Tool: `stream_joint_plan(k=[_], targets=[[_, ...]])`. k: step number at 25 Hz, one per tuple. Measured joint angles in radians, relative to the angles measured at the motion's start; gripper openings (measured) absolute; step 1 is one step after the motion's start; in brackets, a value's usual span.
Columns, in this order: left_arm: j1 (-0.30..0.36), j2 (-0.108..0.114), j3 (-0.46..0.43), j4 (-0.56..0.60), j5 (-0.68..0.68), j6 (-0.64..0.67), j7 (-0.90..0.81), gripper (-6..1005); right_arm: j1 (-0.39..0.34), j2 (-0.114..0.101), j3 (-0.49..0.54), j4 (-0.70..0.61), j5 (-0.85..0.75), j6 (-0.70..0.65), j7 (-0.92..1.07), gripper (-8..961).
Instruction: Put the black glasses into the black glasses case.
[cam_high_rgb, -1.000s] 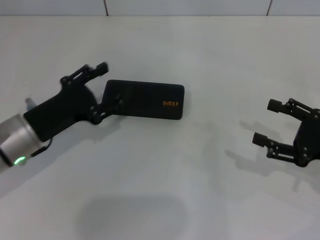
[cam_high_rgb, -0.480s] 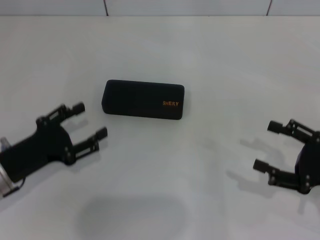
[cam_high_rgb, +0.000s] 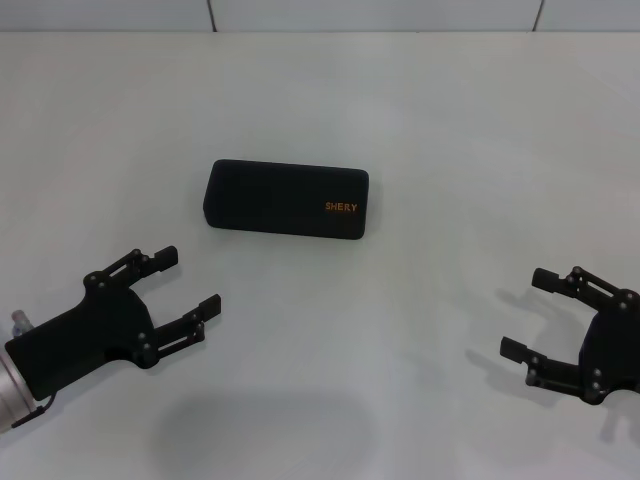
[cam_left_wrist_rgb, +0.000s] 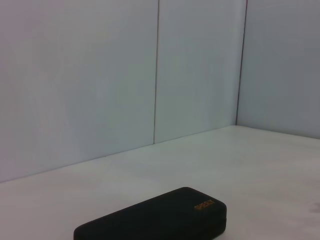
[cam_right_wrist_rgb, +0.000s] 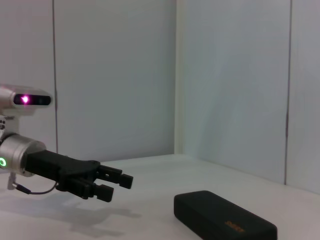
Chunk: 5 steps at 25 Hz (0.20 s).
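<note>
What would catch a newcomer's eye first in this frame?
The black glasses case lies shut and alone at the middle of the white table, its orange lettering toward the robot's right. Nearer the robot, the left claw and the right claw sit open and empty on either side, both apart from the case. No glasses show in any view.
</note>
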Motion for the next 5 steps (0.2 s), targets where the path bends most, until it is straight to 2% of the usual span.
stream_joint_plan(k=[5], targets=[[-0.001,0.0,0.0,-0.001,0.0,0.0,-0.002,816,0.003,0.002,0.0,0.0,0.005,0.013,0.004,852]])
